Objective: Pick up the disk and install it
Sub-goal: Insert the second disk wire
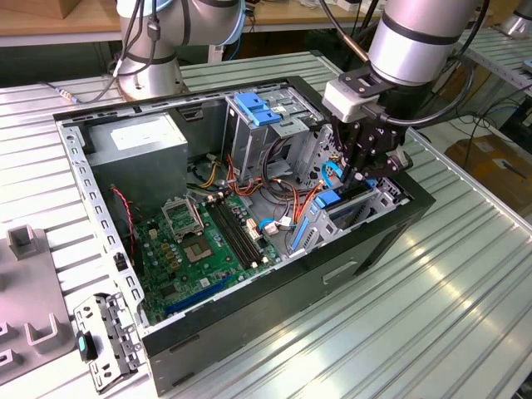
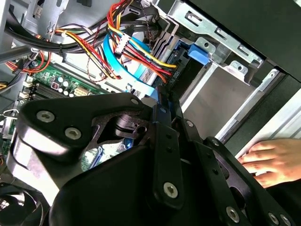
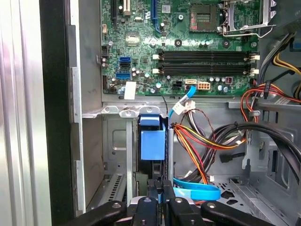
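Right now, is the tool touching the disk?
Touching. In the first wrist view the tool is pinched shut on a blue strip at the edge of the disk, which stands on edge in its slot, with no gap showing.

A ribbed silver aluminium surface [image 1: 432, 316] gleams under overhead light in a workshop. Behind it runs a long wooden bench [image 1: 50, 25], while a brown cardboard box [image 1: 499, 162] sits on the floor at the exterior view's right.
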You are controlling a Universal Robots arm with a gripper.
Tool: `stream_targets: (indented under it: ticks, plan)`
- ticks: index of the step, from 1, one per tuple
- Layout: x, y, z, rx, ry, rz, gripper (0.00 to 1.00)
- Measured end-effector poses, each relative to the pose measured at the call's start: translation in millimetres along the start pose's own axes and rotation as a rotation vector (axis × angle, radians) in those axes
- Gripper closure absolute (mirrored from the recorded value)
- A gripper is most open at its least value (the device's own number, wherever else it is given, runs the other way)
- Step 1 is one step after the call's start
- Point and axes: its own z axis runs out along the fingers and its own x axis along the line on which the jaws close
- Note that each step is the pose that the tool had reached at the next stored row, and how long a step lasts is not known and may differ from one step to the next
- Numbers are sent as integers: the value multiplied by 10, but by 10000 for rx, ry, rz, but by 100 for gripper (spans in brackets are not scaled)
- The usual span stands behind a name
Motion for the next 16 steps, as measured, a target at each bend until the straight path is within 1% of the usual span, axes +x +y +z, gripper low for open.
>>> stream_targets:
  ticks: [3, 5, 7, 11, 14, 16]
  plan:
    - [0, 1, 6, 16, -63, 6, 84]
    - [0, 2, 14, 15, -79, 8, 84]
    - [-1, 3, 25, 15, -87, 9, 84]
    - [-1, 3, 31, 15, -83, 8, 84]
    - [0, 7, 68, 15, -75, 8, 84]
    - [0, 7, 72, 15, -80, 8, 84]
